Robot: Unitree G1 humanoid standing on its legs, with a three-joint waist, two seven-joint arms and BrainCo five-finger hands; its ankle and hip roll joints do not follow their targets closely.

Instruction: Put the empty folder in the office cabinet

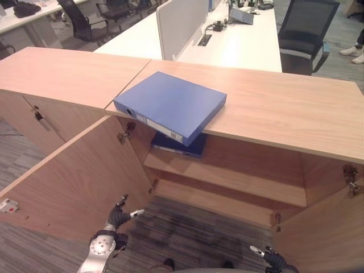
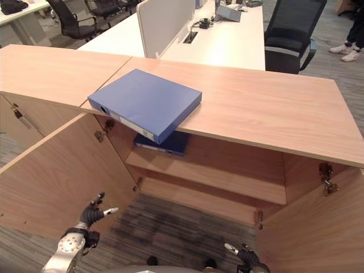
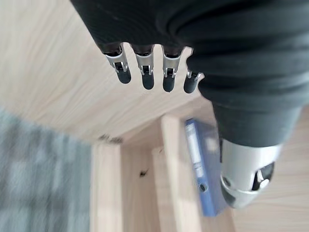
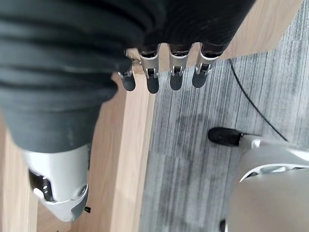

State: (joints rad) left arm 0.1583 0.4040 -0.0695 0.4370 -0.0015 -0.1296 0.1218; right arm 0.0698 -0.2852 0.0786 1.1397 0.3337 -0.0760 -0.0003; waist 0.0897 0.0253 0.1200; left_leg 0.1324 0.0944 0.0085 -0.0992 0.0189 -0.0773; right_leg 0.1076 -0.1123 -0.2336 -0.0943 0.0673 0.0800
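A blue folder [image 1: 170,105] lies flat on the wooden cabinet top [image 1: 284,108], its near corner overhanging the front edge. Right under it, a second blue folder [image 1: 179,147] lies on the upper shelf [image 1: 227,176] inside the cabinet. Both doors stand wide: the left door [image 1: 74,182] and the right door [image 1: 324,233]. My left hand [image 1: 116,219] hangs low in front of the left door, fingers [image 3: 147,72] straight and holding nothing. Low by the right door is my right hand [image 1: 270,257], fingers [image 4: 152,79] relaxed and empty. Both hands are well below and apart from the folders.
A closed neighbouring cabinet [image 1: 62,74] adjoins on the left. Behind stand white desks with a divider panel [image 1: 179,23] and black office chairs [image 1: 304,31]. A person's shoes [image 1: 355,52] show at the far right. Grey carpet [image 1: 187,233] lies between the open doors.
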